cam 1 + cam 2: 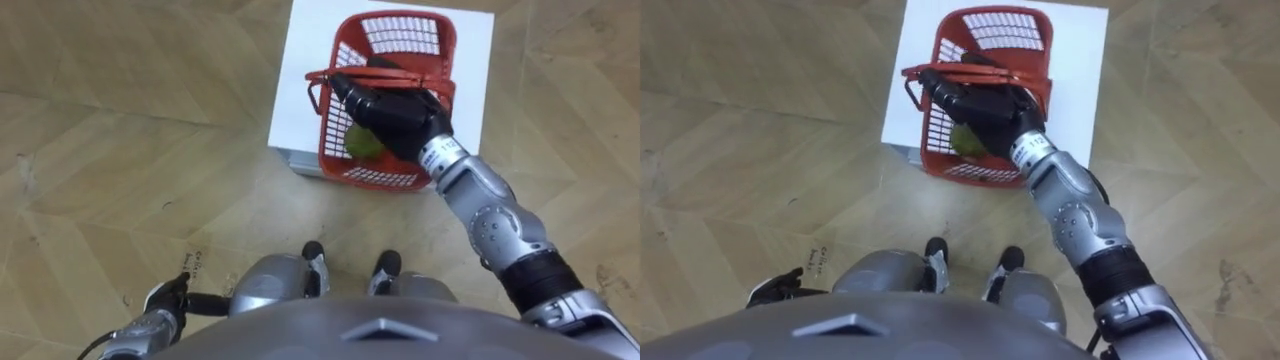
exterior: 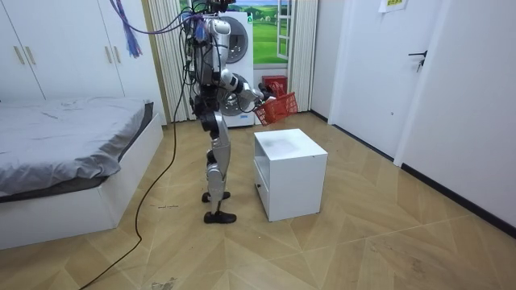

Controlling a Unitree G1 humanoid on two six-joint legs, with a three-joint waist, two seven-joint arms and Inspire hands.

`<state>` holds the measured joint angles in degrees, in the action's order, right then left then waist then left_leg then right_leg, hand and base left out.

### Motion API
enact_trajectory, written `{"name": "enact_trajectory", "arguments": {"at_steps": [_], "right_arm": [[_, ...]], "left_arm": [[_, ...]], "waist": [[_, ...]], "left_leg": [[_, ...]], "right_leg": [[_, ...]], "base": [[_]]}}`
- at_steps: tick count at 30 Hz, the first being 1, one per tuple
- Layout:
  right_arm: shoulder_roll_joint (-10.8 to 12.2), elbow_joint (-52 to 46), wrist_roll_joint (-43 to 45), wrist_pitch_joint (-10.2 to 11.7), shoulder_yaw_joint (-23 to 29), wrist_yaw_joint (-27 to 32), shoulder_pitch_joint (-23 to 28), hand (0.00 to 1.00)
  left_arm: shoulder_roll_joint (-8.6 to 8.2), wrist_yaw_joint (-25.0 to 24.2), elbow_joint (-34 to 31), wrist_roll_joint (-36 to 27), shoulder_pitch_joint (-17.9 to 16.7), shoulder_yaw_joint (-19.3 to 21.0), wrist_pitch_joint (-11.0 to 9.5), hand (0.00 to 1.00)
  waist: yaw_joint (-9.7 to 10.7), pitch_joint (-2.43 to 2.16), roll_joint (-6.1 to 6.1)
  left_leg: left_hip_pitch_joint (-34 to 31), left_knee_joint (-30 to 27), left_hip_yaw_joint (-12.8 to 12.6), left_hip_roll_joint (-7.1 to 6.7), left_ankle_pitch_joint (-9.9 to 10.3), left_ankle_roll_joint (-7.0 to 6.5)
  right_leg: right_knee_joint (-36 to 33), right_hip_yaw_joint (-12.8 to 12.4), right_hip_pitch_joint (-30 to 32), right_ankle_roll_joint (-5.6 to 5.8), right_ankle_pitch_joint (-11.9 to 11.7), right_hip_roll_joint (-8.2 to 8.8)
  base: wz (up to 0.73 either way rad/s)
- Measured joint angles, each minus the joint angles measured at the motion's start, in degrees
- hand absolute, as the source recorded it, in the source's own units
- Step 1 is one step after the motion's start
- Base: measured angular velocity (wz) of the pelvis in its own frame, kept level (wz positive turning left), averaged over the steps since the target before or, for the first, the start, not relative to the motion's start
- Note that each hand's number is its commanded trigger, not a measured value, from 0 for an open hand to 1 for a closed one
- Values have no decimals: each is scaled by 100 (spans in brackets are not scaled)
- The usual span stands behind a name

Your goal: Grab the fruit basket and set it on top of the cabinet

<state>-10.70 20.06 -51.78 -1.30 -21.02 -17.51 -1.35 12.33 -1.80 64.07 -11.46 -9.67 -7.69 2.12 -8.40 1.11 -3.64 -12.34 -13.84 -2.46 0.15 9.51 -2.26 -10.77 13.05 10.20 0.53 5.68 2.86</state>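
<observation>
A red plastic fruit basket (image 1: 402,36) (image 1: 996,30) hangs in the air above the white cabinet (image 1: 300,90) (image 1: 902,95), tilted, with a green fruit (image 1: 362,146) (image 1: 962,141) in it. My right hand (image 1: 395,110) (image 1: 985,105) reaches forward, its dark fingers curled round the basket's handle across the top. In the room view I stand upright beside the cabinet (image 2: 290,145) and hold the basket (image 2: 279,107) at waist height over its near edge. My left hand (image 1: 168,298) (image 1: 775,288) hangs low at my side.
Herringbone wood floor lies all around the cabinet. A bed (image 2: 64,129) stands at the room view's left. Behind me stand a washing machine (image 2: 238,32) and a second red crate (image 2: 276,84). A white door is in the room view's right wall.
</observation>
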Motion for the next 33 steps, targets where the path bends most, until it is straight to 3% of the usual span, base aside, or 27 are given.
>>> {"name": "enact_trajectory", "arguments": {"at_steps": [1, 2, 3, 19, 33], "right_arm": [[2, 27, 7, -3, -39, -6, 11, 100], [10, 29, 7, -4, -48, -8, 26, 63], [7, 28, 7, -4, -53, -10, 26, 0], [-44, 110, -231, 20, 268, -17, 16, 0], [-38, 157, -239, 51, 274, -14, 27, 0]], "left_arm": [[-2, 0, -5, 1, 1, -82, 1, 0], [0, 0, -4, 2, -1, -153, 2, 0], [0, 0, 0, 11, -2, -157, 5, 0], [-4, 11, 31, 107, -11, -150, 6, 0], [-5, 12, 10, 123, -378, -152, 3, 0]], "waist": [[13, 7, -40], [12, 16, -75], [13, 17, -88], [44, 13, -114], [48, 13, -121]], "left_leg": [[-5, 2, 0, -6, 0, 0], [-10, 2, 1, -7, 0, -1], [-14, 2, 0, -7, -1, -1], [13, -5, 25, -10, -4, -4], [6, -3, 78, -12, -4, -4]], "right_leg": [[0, 0, 4, 0, 0, 6], [-5, -1, 10, 0, 0, 10], [-7, -1, 15, 0, 0, 9], [-13, 52, -35, -21, 15, 10], [-10, 93, -39, -21, 17, 12]], "base": [[0], [0], [0], [0], [0]]}}
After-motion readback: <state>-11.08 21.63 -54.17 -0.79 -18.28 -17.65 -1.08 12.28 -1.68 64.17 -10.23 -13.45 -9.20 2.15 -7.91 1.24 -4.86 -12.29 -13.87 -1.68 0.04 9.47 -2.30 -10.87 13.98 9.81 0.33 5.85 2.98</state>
